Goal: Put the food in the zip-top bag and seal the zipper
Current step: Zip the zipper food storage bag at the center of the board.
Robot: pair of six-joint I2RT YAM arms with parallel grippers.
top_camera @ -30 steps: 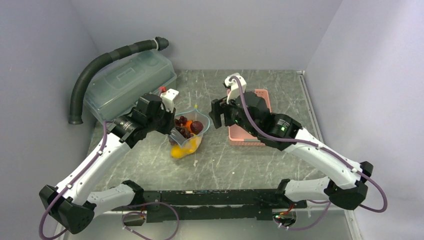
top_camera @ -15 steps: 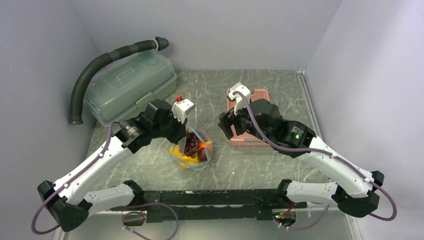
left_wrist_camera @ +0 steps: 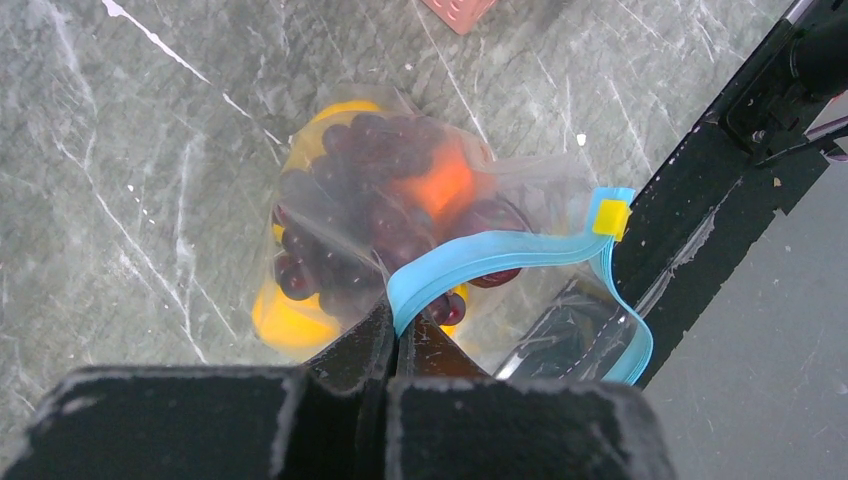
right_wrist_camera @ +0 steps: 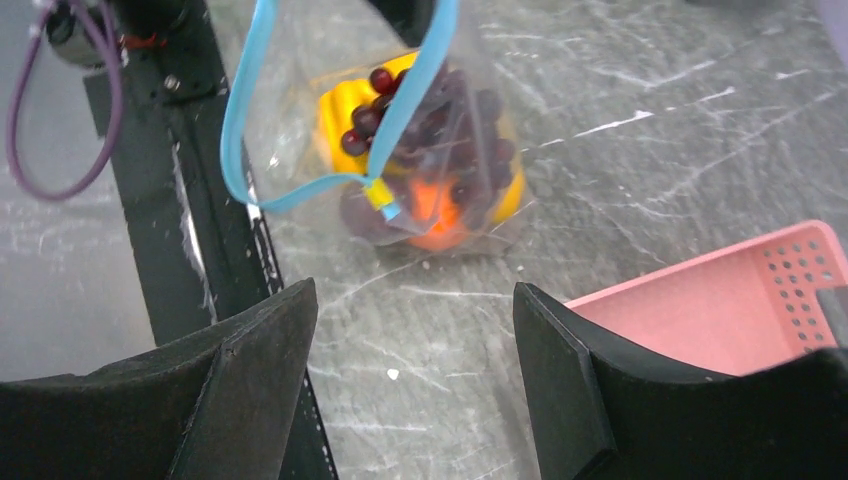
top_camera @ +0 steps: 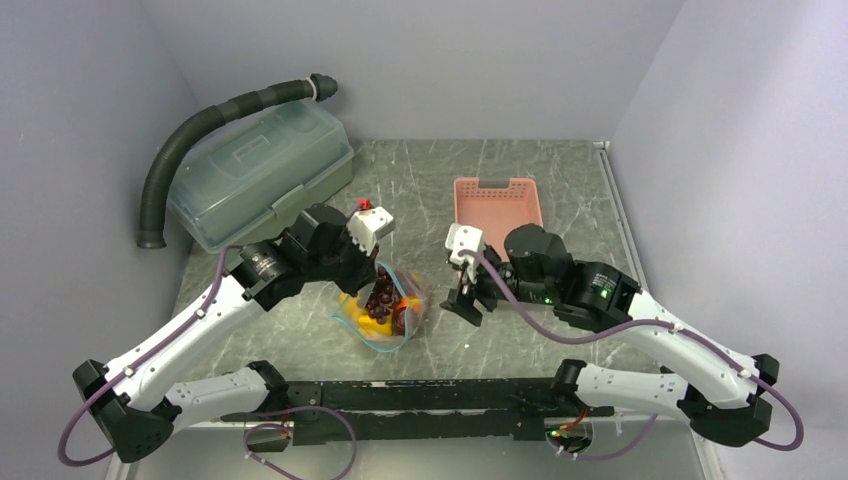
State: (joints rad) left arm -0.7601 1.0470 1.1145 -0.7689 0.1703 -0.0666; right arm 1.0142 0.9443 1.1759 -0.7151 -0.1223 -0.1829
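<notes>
Left pincer (left_wrist_camera: pixel 395 338) on zipper (left_wrist_camera: pixel 480 255) (food (left_wrist_camera: pixel 440 185) inside)

Left of the zip-top bag (top_camera: pixel 393 316) and behind it, bare table (top_camera: pixel 420 220) leaves passage. The left gripper (left_wrist_camera: pixel 392 342), clamped on the zipper (left_wrist_camera: pixel 480 255), blocks its far-left edge. The right gripper (top_camera: pixel 466 302), jaws apart, crowds its right side. A black rail (top_camera: pixel 430 392) bounds its near side. A pink basket (top_camera: pixel 498 205) sits behind-right, and a lidded box (top_camera: pixel 262 172) behind-left.
</notes>
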